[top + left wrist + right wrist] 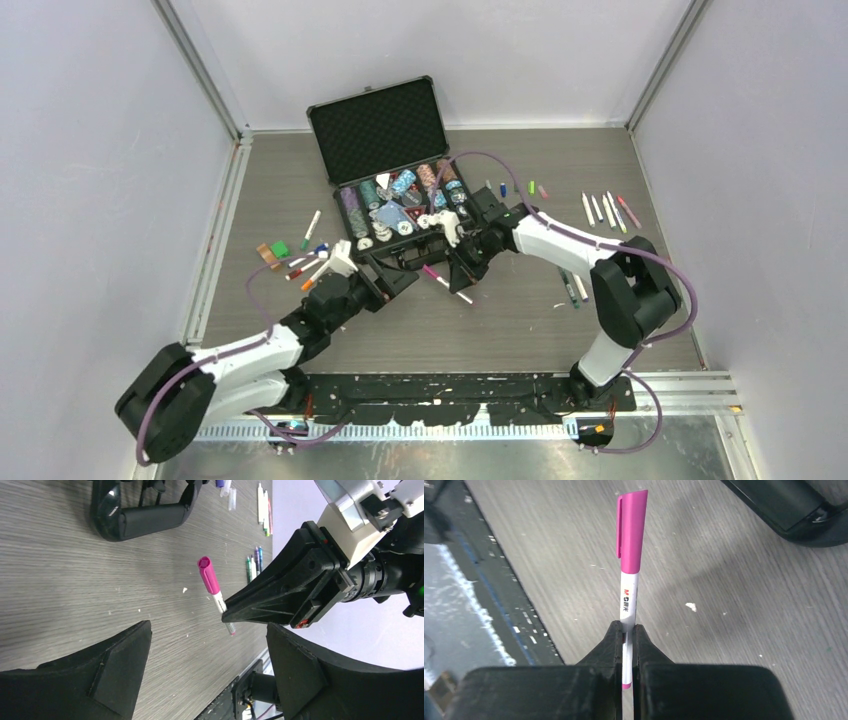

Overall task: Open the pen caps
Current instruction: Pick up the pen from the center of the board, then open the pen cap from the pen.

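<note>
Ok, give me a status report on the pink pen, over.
Right gripper shut on pink pen, gripping its white barrel. Pink cap on. Left gripper open, short of the cap. Nothing in between.

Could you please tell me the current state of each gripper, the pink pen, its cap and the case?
right gripper: shut on the pink pen.
left gripper: open, empty.
pink pen: held by its white barrel, capped end sticking out past the fingers.
pink cap: on the pen, not yet pulled off.
black case: open, lid raised.
</note>
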You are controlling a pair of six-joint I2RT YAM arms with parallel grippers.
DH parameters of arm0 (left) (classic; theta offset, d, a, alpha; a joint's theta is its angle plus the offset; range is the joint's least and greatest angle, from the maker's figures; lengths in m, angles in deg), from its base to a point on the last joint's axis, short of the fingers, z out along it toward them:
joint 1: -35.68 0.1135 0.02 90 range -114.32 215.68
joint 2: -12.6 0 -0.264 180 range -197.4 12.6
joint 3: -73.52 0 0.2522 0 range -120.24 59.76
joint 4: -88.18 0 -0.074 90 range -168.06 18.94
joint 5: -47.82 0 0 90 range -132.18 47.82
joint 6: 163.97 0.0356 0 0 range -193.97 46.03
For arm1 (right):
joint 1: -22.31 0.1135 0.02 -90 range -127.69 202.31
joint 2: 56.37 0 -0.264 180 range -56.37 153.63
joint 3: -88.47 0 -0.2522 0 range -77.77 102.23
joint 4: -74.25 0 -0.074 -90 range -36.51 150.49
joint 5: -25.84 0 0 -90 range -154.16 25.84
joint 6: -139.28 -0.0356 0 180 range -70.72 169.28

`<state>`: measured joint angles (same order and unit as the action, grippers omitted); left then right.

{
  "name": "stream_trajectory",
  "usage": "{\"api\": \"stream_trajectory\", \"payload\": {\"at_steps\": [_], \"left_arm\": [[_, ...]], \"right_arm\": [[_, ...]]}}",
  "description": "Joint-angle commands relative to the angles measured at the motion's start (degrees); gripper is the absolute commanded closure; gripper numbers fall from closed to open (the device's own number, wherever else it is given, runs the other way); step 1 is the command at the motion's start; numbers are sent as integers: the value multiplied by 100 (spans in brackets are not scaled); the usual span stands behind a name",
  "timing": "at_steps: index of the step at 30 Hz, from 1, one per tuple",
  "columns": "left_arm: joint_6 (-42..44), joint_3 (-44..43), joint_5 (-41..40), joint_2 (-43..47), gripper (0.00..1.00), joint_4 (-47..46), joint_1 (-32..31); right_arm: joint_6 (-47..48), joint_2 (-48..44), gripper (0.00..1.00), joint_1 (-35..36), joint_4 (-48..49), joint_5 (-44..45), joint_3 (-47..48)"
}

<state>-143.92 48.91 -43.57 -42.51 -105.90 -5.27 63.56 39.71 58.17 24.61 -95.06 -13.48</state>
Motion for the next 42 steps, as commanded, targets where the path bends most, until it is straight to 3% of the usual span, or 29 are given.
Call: {"api": "stream_trajectory", "payload": {"at_steps": [1,9,28,35,38,40,42], "left_arm": [[-317,-277,338,-617,16,-1464,16],[-580,-522,555,-1510,30,-2324,16],[-522,-689,611,-1881,52,-2401,16],[-378,-772,707,-1916,79,-2295,17],[-263,-809,730,-1861,98,-2182,16],[-146,-831,704,-1788,100,-2004,15],[-27,-883,666,-1698,100,-1816,8]], "right_arm": [[-221,-269,100,-177,61,-1200,-15],[-408,-303,100,-357,81,-1796,2],[-541,-131,100,-379,74,-2225,57],[-543,-92,100,-381,72,-2184,57],[-534,-56,99,-384,64,-2177,57],[-532,-45,98,-381,57,-2145,57],[-532,-36,91,-378,57,-2100,57]]}}
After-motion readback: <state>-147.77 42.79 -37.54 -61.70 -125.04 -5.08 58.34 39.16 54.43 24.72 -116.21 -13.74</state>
